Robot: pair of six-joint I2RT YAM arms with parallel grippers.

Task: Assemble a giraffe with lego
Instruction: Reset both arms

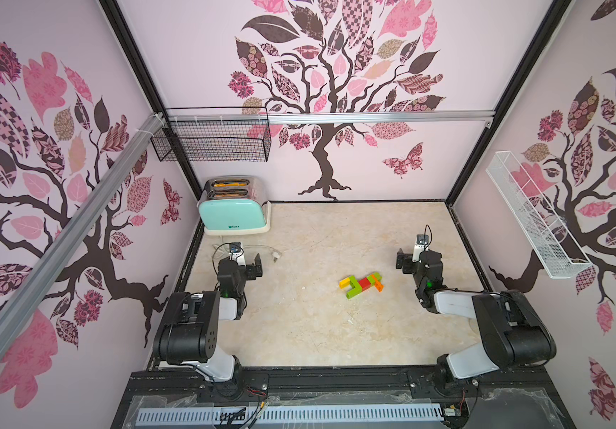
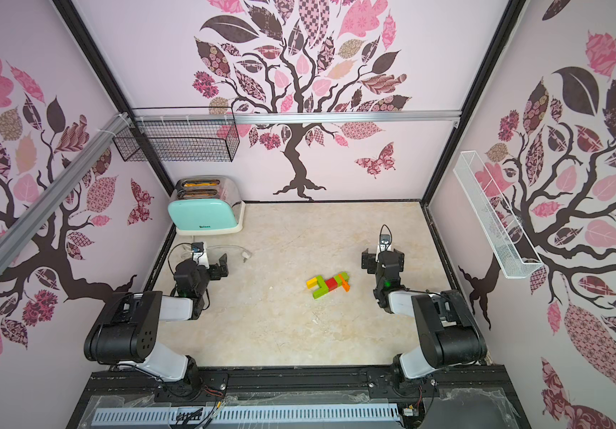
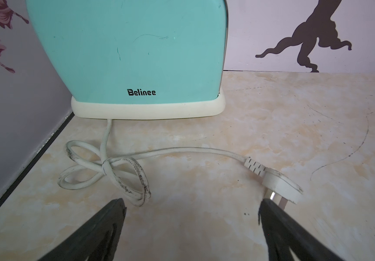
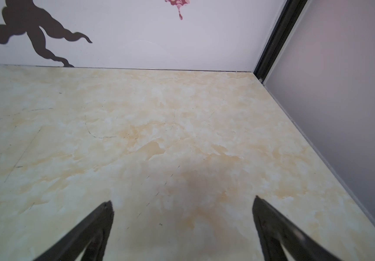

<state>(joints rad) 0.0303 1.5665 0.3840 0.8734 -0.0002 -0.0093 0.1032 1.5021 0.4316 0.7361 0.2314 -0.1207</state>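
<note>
A small joined giraffe (image 1: 361, 285) of chunky plastic bricks, with lime-green pieces, a red middle, a yellow end to the left and an orange end to the right, is seen lying flat on the beige marble-patterned table (image 1: 299, 327) in both top views. It is placed between the two arms, nearer the right one, and is touched by neither. In the left wrist view the left gripper (image 3: 192, 203) is shown with its black jaws spread wide above bare tabletop, and nothing is held between them. A white power cord (image 3: 182, 150) is looped on the table beyond it, and its white plug (image 3: 281, 185) lies just beside one fingertip; contact cannot be told. The cord leads to a mint-green and chrome toaster (image 1: 234, 208) set in the far left corner. The right gripper (image 4: 182, 201) is likewise seen with jaws wide apart over bare table, with nothing gripped or touched.
</note>
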